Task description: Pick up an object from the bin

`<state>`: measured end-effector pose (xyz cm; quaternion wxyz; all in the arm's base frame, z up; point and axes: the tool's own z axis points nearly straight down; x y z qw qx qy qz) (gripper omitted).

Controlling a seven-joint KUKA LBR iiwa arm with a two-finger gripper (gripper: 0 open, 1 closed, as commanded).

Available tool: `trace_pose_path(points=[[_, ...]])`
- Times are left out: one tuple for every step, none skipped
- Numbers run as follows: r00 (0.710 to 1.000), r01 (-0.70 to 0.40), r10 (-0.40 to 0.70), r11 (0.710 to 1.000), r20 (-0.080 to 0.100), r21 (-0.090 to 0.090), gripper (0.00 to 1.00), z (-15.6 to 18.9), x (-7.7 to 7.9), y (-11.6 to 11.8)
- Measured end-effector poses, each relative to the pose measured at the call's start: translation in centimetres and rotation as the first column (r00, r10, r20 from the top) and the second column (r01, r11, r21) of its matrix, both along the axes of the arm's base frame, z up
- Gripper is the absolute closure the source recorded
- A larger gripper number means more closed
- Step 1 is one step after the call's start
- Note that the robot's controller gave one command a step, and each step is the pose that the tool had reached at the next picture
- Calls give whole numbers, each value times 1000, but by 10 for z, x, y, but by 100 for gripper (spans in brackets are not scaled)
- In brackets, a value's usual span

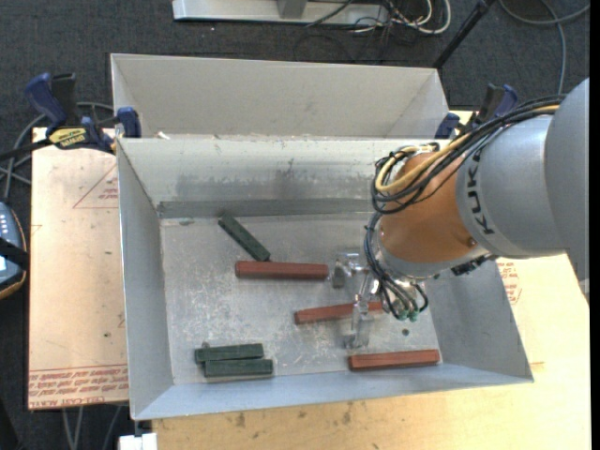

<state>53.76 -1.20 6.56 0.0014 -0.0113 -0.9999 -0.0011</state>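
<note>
The arm's grey body and its orange wrist cover (422, 223), hung with looped cables, hide the right-hand part of the floor of the bin (141, 251). The gripper (354, 306) crosses the right end of the middle brown bar (319, 315), so that stretch of the bar is broken up and hard to follow. Whether the metal touches the bar there cannot be made out.

The middle brown bar is a long, slim, reddish-brown stick with square-cut ends. It lies flat on the bin floor and slightly askew, its right end a little farther back than its left.

The fingers (354, 339) stand spread apart and unclenched — one on the far side of the bar, one on the near side — with the bar's right end between them.

Beyond the middle brown bar and near it lies a second brown bar (281, 270). Farther back and to the left of it, a slanted green bar (244, 239) rests. On its near side to the right lies a third brown bar (394, 359), just beside the nearer finger. To its near left, well apart, lies a pair of green bars (234, 360), side by side and touching.
</note>
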Motion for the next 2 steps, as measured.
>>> trace_pose_path(points=[[1000,0,0,1000,5,-1,100,5,1,-1],[999,-41,41,999,14,-3,100,141,17,-18]])
